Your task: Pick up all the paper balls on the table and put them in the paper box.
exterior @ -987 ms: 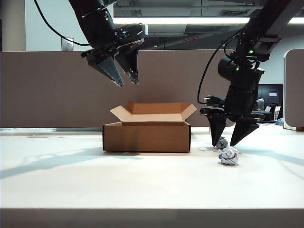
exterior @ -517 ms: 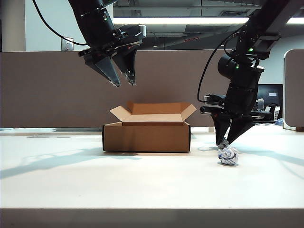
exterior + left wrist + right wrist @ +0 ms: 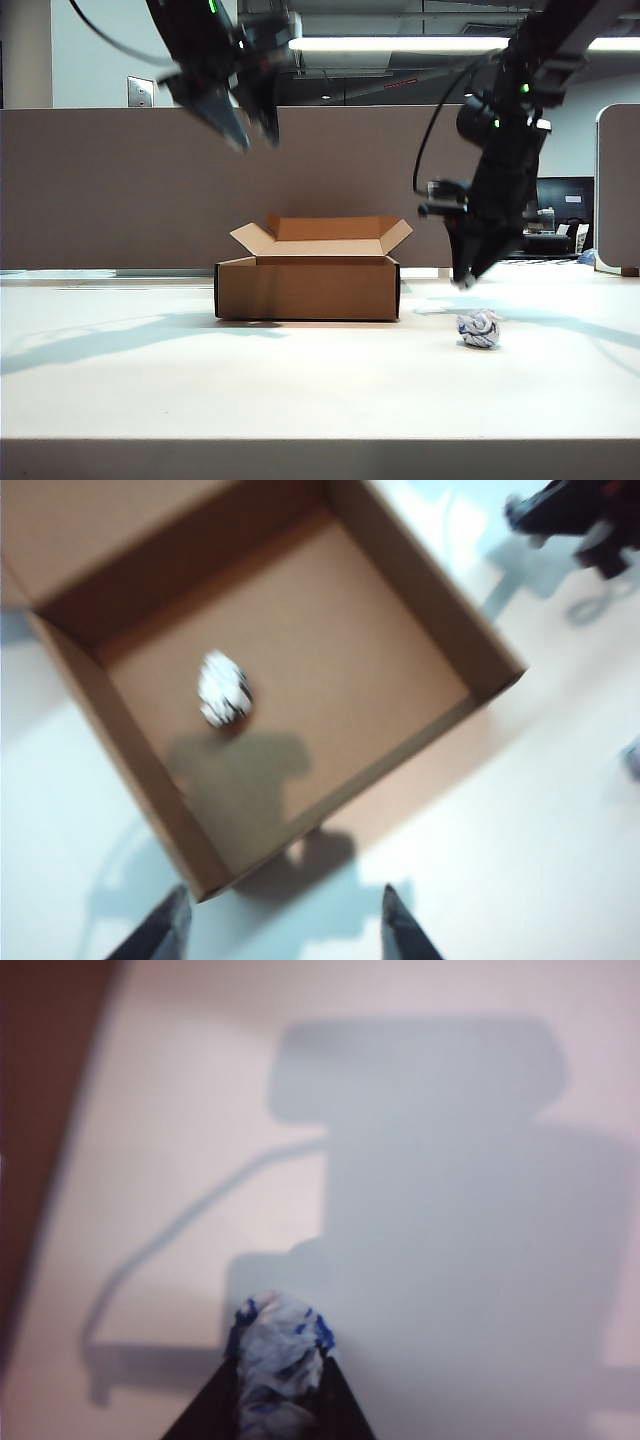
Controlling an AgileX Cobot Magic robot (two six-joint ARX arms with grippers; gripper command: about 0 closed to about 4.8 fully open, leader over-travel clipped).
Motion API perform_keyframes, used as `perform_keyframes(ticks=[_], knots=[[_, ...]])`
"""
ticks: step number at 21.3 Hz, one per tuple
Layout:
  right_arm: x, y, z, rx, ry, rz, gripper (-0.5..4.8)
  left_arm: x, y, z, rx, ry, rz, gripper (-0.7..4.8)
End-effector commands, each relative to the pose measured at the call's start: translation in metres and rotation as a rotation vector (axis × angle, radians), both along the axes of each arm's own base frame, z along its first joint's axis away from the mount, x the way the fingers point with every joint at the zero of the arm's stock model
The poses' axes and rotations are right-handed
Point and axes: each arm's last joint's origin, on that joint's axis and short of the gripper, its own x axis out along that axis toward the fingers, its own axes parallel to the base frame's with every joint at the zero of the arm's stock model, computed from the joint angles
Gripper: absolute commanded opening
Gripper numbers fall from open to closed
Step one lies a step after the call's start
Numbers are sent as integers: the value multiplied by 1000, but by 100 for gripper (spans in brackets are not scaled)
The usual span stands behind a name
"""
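The right tool (image 3: pixel 278 1400) is gripping one paper ball (image 3: pixel 277 1360), its two fingers pressing the wad from either side; in the exterior view the right tool (image 3: pixel 462 280) is hanging above the tabletop (image 3: pixel 300 390), clear of the surface. From it, the paper box (image 3: pixel 307 288) is lying toward 9 o'clock, with the box's right wall nearest. That sideways offset is the relation the coming move likely turns on: the held ball must clear the raised right flap before release.

A second paper ball (image 3: pixel 479 328) is resting on the tabletop at roughly 5 o'clock of the right tool, close by, so the right arm is the nearer one for it.

The left tool (image 3: pixel 248 128) is hovering high above the box with its fingers spread and holding nothing. A third paper ball (image 3: pixel 224 688) is lying inside the paper box (image 3: pixel 400 750).
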Motion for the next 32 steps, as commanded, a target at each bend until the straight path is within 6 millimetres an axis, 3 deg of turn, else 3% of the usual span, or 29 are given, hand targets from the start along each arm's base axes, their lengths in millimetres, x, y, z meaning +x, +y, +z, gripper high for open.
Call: perform_keyframes(ticks=[1,5,7,12,13,16,17,22,25,29,32], knots=[[2,2,29,25,-59,9,112,-19,9,30,-49,-54,23,236],[2,16,62,129,-120,72,112,-49,24,57,-87,-59,50,236],[-1,46,79,194,-191,168,112,-74,37,76,-109,-67,65,236],[-6,90,69,223,-201,286,119,-102,51,87,-86,-34,67,236],[-7,95,66,206,-197,292,139,-105,53,88,-73,-33,73,236],[-9,107,55,192,-169,314,271,-109,57,89,-41,-34,98,237],[-10,110,54,188,-158,318,274,-109,57,89,-36,-32,102,237],[-15,110,49,132,-104,301,274,-114,59,89,-25,-16,103,237],[-22,100,53,46,-56,255,268,-121,63,89,-26,-11,97,237],[-32,81,64,-12,14,214,263,-143,72,87,-79,-38,67,230],[-40,66,76,-37,50,182,263,-166,85,80,-90,-68,75,185]])
